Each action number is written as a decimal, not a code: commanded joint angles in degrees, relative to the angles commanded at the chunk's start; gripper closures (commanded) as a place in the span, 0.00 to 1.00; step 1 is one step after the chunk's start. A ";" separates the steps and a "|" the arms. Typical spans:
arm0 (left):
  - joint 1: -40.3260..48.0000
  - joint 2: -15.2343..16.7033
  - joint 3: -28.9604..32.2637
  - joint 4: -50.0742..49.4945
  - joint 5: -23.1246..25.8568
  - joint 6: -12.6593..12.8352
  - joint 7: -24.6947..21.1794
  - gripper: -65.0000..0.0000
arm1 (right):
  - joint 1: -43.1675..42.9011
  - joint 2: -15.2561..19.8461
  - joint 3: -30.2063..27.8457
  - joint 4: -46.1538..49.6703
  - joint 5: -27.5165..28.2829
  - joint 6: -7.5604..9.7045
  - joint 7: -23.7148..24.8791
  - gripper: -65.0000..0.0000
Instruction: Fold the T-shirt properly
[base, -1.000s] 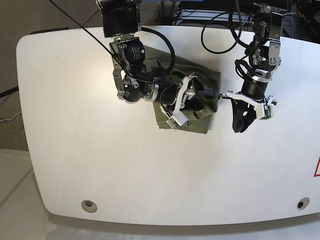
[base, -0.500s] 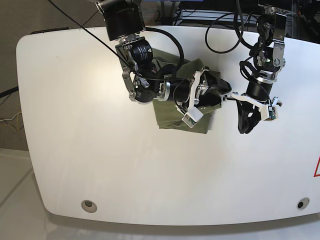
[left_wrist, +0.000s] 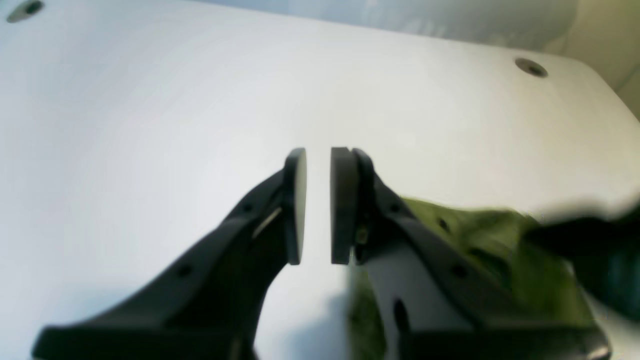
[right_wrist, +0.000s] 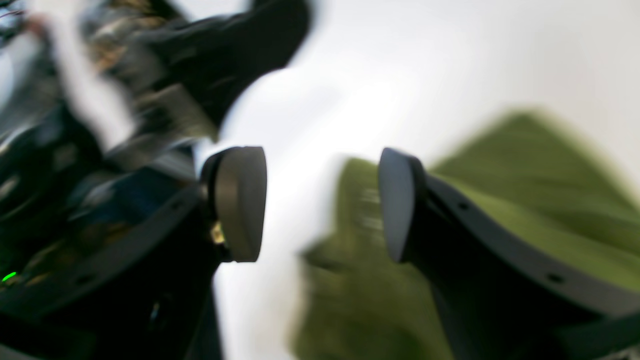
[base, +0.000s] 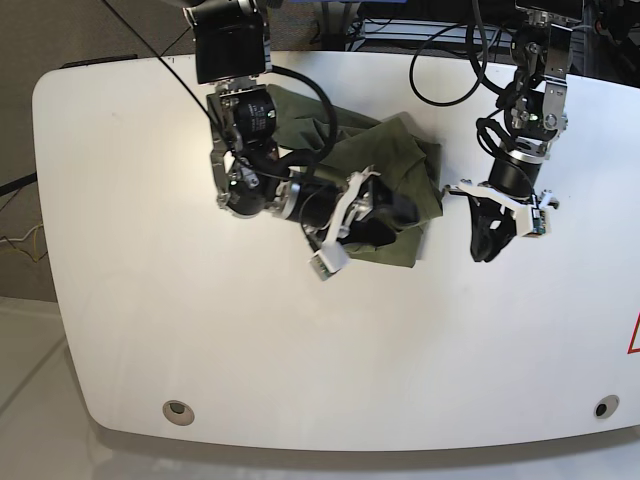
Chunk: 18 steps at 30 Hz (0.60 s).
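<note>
Base view: one olive shirt, two tools, both empty

Base view shows a single T-shirt (base: 400, 170), soft olive-green cloth, lying bunched and partly folded on the upper middle of the smooth white bench (base: 150, 300). Its surface is creased, with one rumpled flap raised toward the far edge and a flatter, squarer part nearer the camera.

Two black arms are over the bench. The right tool (base: 385, 215), matte black with white plastic brackets, lies low across the cloth; the right wrist view is blurred but shows its two rounded pads spread wide with green fabric behind them and nothing between. The left tool (base: 487, 240) hangs beside the shirt's edge, apart from it, over bare bench. In the left wrist view its two flat dark pads (left_wrist: 295, 205) stand nearly together with a thin gap of white bench showing between, holding nothing.

Compared with half a second ago, the right arm has swung back toward its own side, uncovering more of the shirt, and the raised flap lies about where it was. The left arm has barely shifted.

Two round holes (base: 178, 409) mark the bench's near corners.
</note>
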 joint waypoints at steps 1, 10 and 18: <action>0.26 0.00 0.53 0.00 0.00 0.00 0.00 0.88 | 0.35 0.35 0.26 0.18 0.00 0.00 0.00 0.48; 1.58 1.93 7.56 2.55 0.18 3.34 0.00 0.88 | 1.93 3.16 0.53 -0.09 -0.09 0.00 0.09 0.89; 1.05 1.58 16.00 3.60 0.18 9.67 0.00 0.88 | 3.08 3.16 -0.79 -1.05 -2.81 0.00 0.09 0.98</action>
